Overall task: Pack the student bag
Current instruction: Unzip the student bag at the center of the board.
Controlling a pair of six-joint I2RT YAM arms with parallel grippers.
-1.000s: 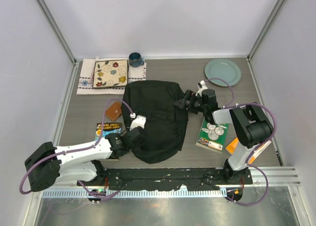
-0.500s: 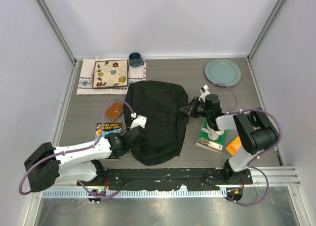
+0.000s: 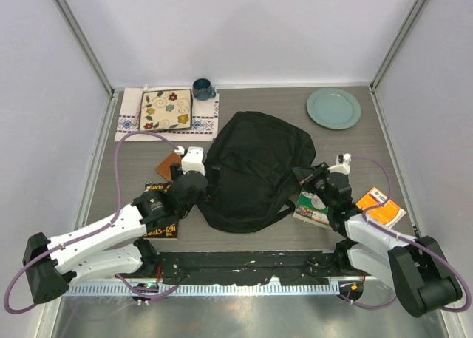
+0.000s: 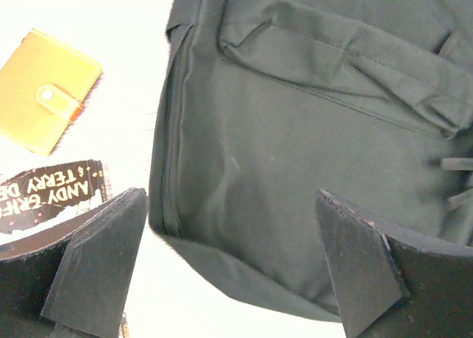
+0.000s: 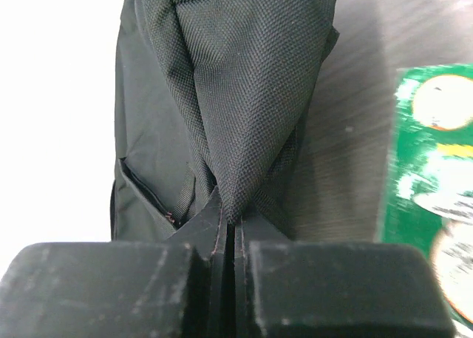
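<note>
Top external: one student bag point(image 3: 255, 168)

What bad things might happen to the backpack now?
The right hand pinches only a thin fold of the student bag, so the fabric might slip out if it pulls. The left hand is open beside the bag and holds nothing, so the whole bag may slide instead of opening. The green book lies right by the bag and might get dragged or bumped.

In the right wrist view the student bag point(image 5: 244, 79) runs off the top, the green book point(image 5: 429, 168) blurred and cropped.
</note>
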